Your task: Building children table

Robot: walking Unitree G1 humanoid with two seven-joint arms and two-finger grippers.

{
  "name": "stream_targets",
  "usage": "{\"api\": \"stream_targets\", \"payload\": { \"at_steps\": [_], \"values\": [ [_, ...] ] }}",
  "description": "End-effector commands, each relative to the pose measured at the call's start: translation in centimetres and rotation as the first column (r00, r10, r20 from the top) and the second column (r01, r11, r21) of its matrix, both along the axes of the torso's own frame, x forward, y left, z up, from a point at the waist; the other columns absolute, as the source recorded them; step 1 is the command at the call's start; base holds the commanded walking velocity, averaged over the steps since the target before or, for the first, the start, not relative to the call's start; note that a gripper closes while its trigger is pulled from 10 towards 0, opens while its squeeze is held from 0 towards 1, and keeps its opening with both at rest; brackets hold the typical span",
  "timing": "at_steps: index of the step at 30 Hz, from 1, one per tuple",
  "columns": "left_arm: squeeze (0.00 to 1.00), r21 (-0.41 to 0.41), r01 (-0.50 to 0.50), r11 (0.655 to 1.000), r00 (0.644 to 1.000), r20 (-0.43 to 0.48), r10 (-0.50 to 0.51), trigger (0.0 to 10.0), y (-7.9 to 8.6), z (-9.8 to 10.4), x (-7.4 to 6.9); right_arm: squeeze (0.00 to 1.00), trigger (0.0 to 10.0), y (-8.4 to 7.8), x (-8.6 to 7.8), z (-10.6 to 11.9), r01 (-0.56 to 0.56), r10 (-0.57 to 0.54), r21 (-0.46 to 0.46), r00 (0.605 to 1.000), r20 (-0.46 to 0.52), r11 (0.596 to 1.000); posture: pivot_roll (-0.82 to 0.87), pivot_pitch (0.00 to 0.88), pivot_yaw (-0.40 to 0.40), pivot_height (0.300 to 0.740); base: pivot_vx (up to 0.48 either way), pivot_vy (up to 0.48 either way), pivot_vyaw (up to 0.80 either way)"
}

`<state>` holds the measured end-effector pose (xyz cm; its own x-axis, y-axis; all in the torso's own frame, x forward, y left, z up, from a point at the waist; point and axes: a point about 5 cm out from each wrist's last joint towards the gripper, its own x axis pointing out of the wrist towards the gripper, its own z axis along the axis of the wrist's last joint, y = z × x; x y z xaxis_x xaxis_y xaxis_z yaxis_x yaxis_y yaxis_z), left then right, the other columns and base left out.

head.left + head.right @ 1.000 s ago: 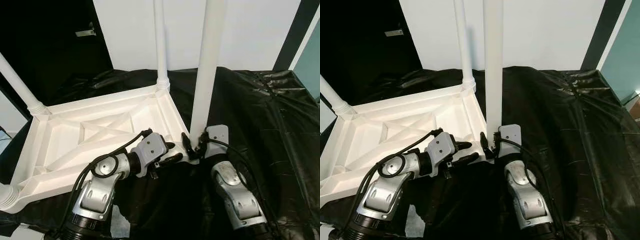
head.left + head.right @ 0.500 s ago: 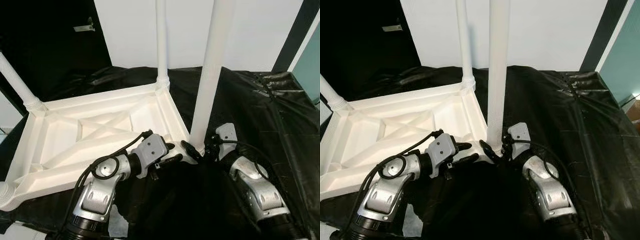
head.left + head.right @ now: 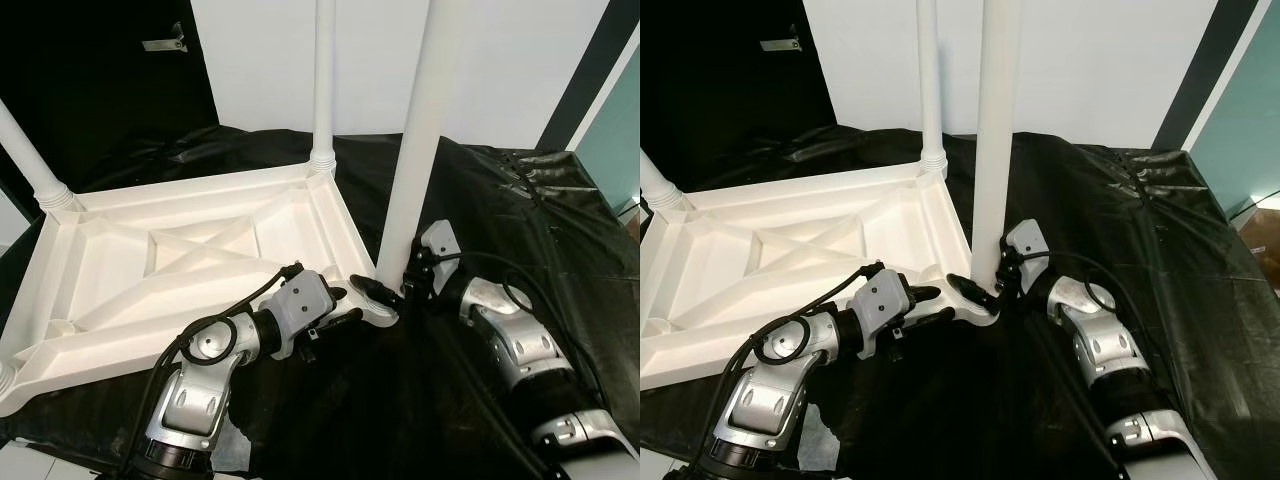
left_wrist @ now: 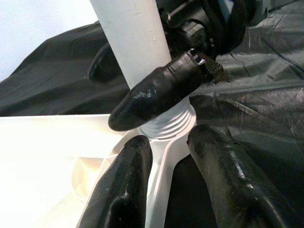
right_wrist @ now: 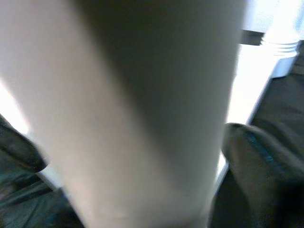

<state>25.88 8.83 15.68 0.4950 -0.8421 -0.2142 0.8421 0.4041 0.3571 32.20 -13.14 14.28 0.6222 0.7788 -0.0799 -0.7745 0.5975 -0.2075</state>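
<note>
Right gripper [image 3: 388, 292]: it grasps the near table leg [image 3: 420, 140] low down, just above the threaded collar; one black finger [image 4: 156, 95] lies across the front of the leg, the other one [image 4: 102, 64] shows behind it; in the right wrist view the leg fills the space between the two fingers and is blurred

Left gripper [image 3: 345, 305]: it sits at the near corner of the tabletop [image 3: 180, 260]; its two fingers [image 4: 121, 190] stand one on each side of the corner rib, below the collar; I cannot tell if they press on the plastic or are only around it

Near table leg: white, round, standing upright in the socket at the near right corner of the tabletop; its top goes out of the picture

Tabletop: white plastic, lying upside down, so the cross ribs of the underside face up; it rests on the black sheet [image 3: 520, 220]

Other legs: a second leg [image 3: 323, 80] stands upright in the far right corner; a third leg [image 3: 30, 150] stands at the far left corner and looks tilted in the head views; a part of one more round base shows at the near left corner

Black sheet: wrinkled and shiny; it covers the surface under the tabletop and spreads to the robot's right

Background: white wall [image 3: 510, 60] behind; a dark area to the robot's left
</note>
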Motion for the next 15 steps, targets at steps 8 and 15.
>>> {"api": "stream_targets", "payload": {
  "at_steps": [8,15],
  "values": [
    [0.00,-0.047,-0.196,0.980,0.977,0.071,0.199,10.0,0.7,0.4,0.6,0.00,0.0,0.0,-0.3,-0.7,-0.029,0.029,0.020,0.999,-0.043,0.999,0.03,0.000,-0.051,0.740,0.000,0.000,0.00],
    [0.00,-0.040,-0.182,0.982,0.980,0.069,0.184,10.0,0.6,0.4,0.4,0.00,10.0,0.8,-1.1,-1.0,0.029,-0.024,0.095,0.998,-0.051,0.995,0.03,0.000,-0.043,0.740,0.000,0.000,0.00]
  ]
}}
